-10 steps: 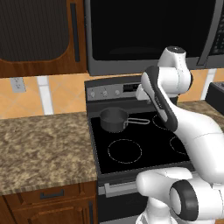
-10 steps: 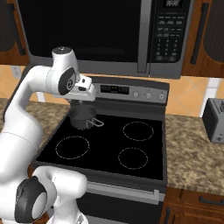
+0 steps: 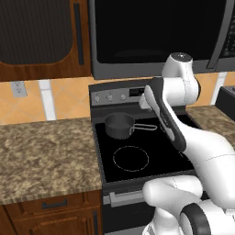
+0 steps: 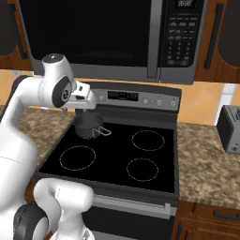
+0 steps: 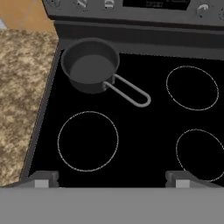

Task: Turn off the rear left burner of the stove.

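The stove (image 3: pixel 137 151) is shown from three cameras: a dark grey range with a black glass top, white ring marks and a raised back panel (image 4: pixel 136 98) carrying small silver knobs (image 3: pixel 110 97). It is set between two speckled granite counters, one on its left (image 3: pixel 46 151) and one on its right (image 4: pixel 206 164). A large black microwave (image 4: pixel 108 37) is mounted directly above it.

The rear left burner (image 5: pixel 89 65) is covered by a small dark grey saucepan (image 5: pixel 90 64), so that its own outline cannot be made out. The saucepan stands upright and appears empty; its wire loop handle (image 5: pixel 130 92) is directed toward the middle of the glass. In front of it, the front left ring (image 5: pixel 88 140) is plainly marked, and two further rings are seen on the right half of the top, rear (image 5: pixel 192 87) and front (image 5: pixel 200 154).

In the base views, the white arm (image 3: pixel 183 133) is raised over the cooktop, with the hand held well forward of the back panel and not above the saucepan. The gripper (image 5: pixel 111 177) is seen in the hand view as two small dark finger tips (image 5: pixel 43 178) standing wide apart at the lower edge; nothing is held between them, and no contact with the stove is visible. A toaster (image 4: pixel 229 129) stands on the right counter, and a wall outlet (image 3: pixel 18 88) is set in the tiled wall above the left counter.
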